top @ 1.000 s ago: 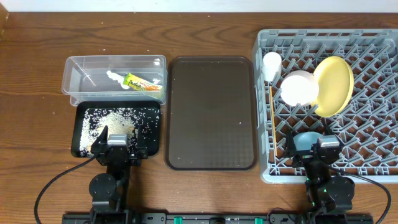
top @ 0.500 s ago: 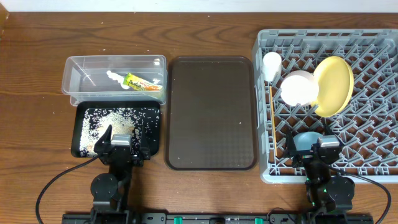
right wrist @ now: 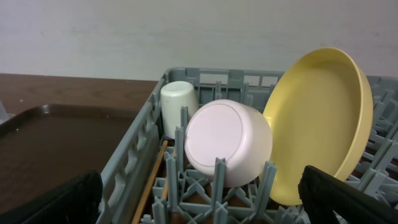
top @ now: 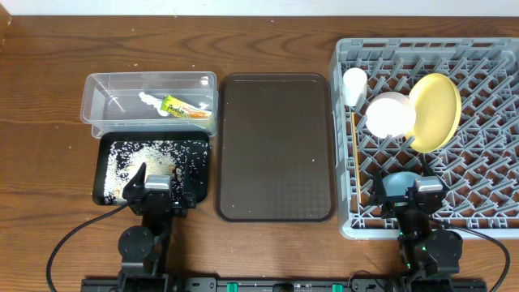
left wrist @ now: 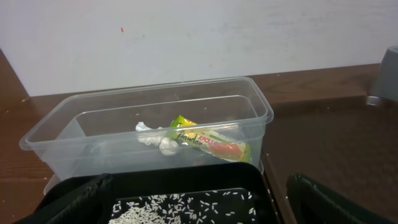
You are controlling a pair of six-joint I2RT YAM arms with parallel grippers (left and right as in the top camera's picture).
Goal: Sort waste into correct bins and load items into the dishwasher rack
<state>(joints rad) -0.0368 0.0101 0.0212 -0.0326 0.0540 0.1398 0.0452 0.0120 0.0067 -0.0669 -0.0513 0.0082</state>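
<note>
In the clear tub (top: pixel 97 113) lie the snack wrapper (top: pixel 185 107) and the paper wad (top: pixel 150 100). Rice grains (top: pixel 154 158) cover the black tray (top: pixel 104 174). My left gripper (top: pixel 158 191) hangs open over that tray's near edge, nothing between its fingers (left wrist: pixel 74 199). The grey rack (top: pixel 486 73) holds the yellow plate (top: pixel 435 111) on edge, a white-pink bowl-shaped vessel (top: pixel 391 114) on its side, a white cup (top: pixel 354 85) and chopsticks (top: pixel 356 154). Something light blue and round (top: pixel 395 185) shows partly under my open, empty right gripper (top: pixel 415 193).
The dark brown serving tray (top: pixel 276 146) lies between the bins and the rack. A wall rises behind the table. Cables run from both arm bases at the near edge.
My left gripper has barely moved. The right arm has stayed still.
</note>
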